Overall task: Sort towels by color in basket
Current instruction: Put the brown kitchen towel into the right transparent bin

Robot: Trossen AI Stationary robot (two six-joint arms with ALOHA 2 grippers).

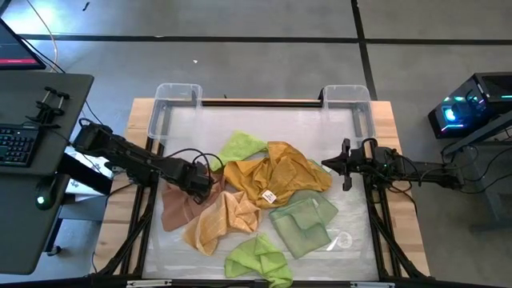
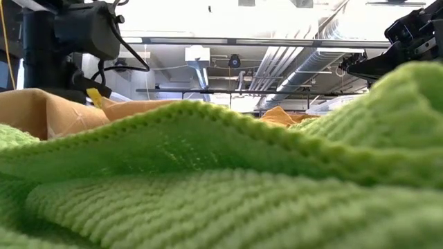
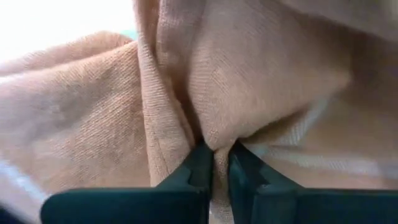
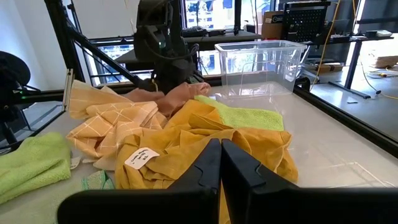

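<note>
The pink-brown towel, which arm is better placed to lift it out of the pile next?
Left. The left gripper is already shut on a fold of the pink-brown towel. The right gripper is shut, holding nothing, at the pile's right edge beside the mustard towel.

The left arm extends from the table's left side toward the centre, wrist lowered. The left gripper (image 1: 210, 182) has its fingers (image 3: 198, 167) pressed nearly together, pinching a fold of the dusty pink-brown towel (image 3: 249, 87). The right arm reaches in level from the table's right side and hangs above the surface. The right gripper (image 1: 334, 166) points toward the table centre; its fingers (image 4: 208, 163) are closed together and hold nothing.
</note>
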